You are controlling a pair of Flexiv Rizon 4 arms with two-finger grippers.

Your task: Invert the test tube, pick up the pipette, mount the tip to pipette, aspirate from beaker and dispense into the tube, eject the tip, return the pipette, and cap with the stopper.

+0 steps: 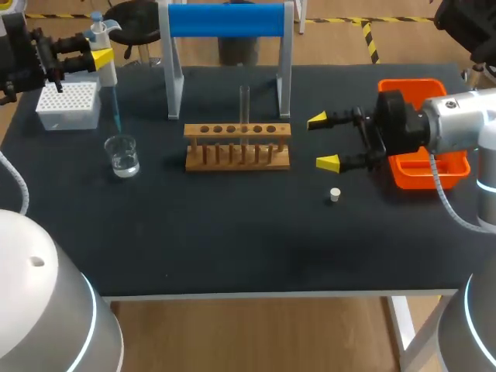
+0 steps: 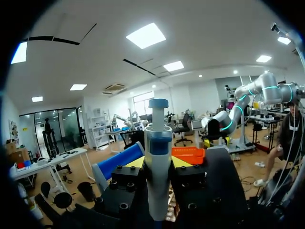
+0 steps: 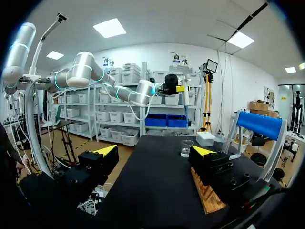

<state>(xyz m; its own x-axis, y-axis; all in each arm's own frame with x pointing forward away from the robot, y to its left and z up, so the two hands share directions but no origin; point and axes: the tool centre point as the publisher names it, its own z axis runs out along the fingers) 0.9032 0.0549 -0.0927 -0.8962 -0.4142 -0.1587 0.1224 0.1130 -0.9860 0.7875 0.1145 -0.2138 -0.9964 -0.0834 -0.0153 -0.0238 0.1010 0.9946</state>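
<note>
Pipette (image 1: pixel 106 66), white with blue plunger cap and slim teal tip (image 1: pixel 116 115), hangs over the beaker (image 1: pixel 122 155), clamped in the left gripper (image 1: pixel 99 56). Beside the wooden rack (image 1: pixel 237 147), the right gripper (image 1: pixel 322 141) gapes wide.

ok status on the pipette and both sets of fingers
Left fingers shut on pipette, tip mounted, over beaker. Right fingers open beside rack, empty. Test tube upright in rack, stopper loose on table.
</note>
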